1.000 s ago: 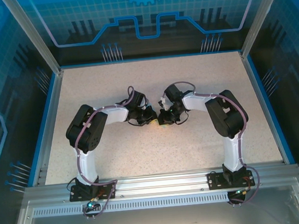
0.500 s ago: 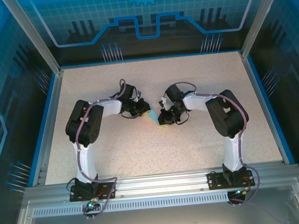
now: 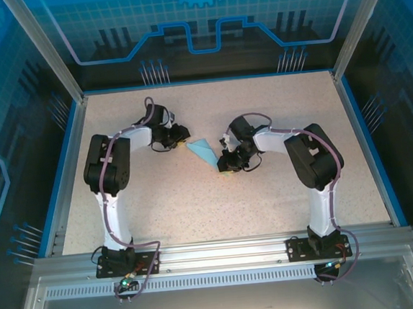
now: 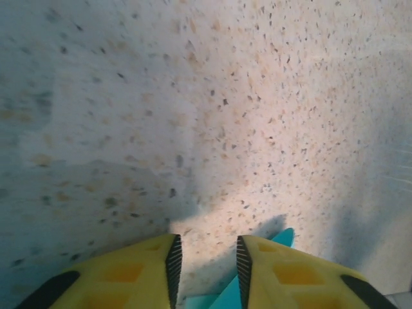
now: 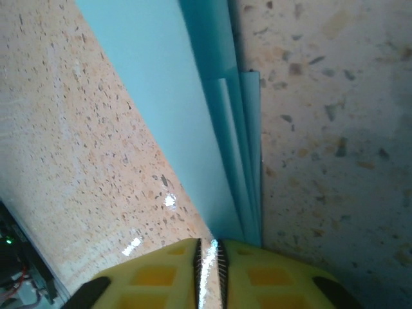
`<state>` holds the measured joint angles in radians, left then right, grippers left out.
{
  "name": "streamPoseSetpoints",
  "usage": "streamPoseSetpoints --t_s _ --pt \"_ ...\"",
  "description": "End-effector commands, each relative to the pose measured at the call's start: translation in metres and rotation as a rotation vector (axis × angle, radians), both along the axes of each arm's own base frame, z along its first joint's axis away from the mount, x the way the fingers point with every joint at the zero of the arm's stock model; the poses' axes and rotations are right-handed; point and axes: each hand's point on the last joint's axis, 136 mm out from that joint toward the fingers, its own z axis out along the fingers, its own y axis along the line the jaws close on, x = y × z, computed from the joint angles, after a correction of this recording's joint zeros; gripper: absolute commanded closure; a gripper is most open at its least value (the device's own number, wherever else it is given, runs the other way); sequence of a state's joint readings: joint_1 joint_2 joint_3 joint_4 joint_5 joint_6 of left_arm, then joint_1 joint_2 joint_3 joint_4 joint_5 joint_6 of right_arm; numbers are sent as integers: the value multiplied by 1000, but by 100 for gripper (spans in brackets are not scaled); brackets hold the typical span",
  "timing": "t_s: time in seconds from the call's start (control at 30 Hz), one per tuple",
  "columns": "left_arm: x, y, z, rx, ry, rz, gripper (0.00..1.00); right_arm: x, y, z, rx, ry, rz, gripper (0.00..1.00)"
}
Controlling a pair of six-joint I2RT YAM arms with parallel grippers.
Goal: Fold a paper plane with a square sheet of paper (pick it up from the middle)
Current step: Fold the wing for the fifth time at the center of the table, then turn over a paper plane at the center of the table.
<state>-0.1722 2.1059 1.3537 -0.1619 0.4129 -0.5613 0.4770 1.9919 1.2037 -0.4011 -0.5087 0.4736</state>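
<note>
The square sheet of paper lies folded as a light-blue paper plane (image 3: 203,152) flat on the table between the two arms. My left gripper (image 3: 181,133) stands off its upper-left end, open, with table and a bit of the paper showing between the yellow fingers (image 4: 206,248). A corner of the paper plane (image 4: 284,237) peeks out beside the right finger. My right gripper (image 3: 222,165) sits at the plane's lower-right pointed end. In the right wrist view its jaws (image 5: 209,243) stand a slit apart, and the layered paper plane (image 5: 174,96) narrows toward them and ends at the fingertips.
The speckled beige table (image 3: 219,211) is bounded by a blue rim (image 3: 69,159) and glass walls on the left, back and right. An aluminium rail (image 3: 222,251) carrying both arm bases runs along the near edge.
The left gripper has opened, let go of the paper and drawn back up and to the left, uncovering the plane. The right gripper's jaws have parted slightly; that arm has stayed put.
</note>
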Motion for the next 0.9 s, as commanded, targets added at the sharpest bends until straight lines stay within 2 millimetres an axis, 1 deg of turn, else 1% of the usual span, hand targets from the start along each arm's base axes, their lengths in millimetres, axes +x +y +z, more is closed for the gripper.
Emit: streamPoseSetpoints --t_s 0.0,0.07,0.13,0.17,0.23,0.3,0.37,0.47,0.57,0.63,0.73,0.8,0.87 --pt "-3 10 37 75 -49 3 60 21 6 44 71 -81 -42 73" --pt "-10 13 45 101 -45 16 54 31 8 68 103 -150 -61 63" --pt "-22 14 50 143 -39 24 49 36 4 83 95 -209 -85 55" --pt "-28 14 52 174 -42 27 47 39 -3 88 70 -244 -110 50" --pt "-40 13 55 238 -40 30 42 44 -20 90 9 -292 -168 44" --pt "-51 8 60 281 -50 27 38 46 -39 88 -40 -325 -233 39" --pt "-63 -1 61 316 -16 32 34 48 -58 86 -64 -348 -304 35" --pt "-77 -24 56 353 14 7 34 46 -86 79 -104 -320 -411 31" --pt "-87 -47 50 405 29 -8 34 43 -110 65 -136 -281 -500 29" --pt "-91 -59 46 447 41 -14 34 40 -120 57 -148 -264 -531 27" --pt "-92 -73 39 513 55 -28 33 36 -127 48 -171 -247 -545 25" --pt "-91 -78 32 561 71 -37 33 34 -129 46 -181 -244 -543 23" --pt "-89 -77 27 629 80 -36 33 33 -130 45 -187 -241 -541 22"
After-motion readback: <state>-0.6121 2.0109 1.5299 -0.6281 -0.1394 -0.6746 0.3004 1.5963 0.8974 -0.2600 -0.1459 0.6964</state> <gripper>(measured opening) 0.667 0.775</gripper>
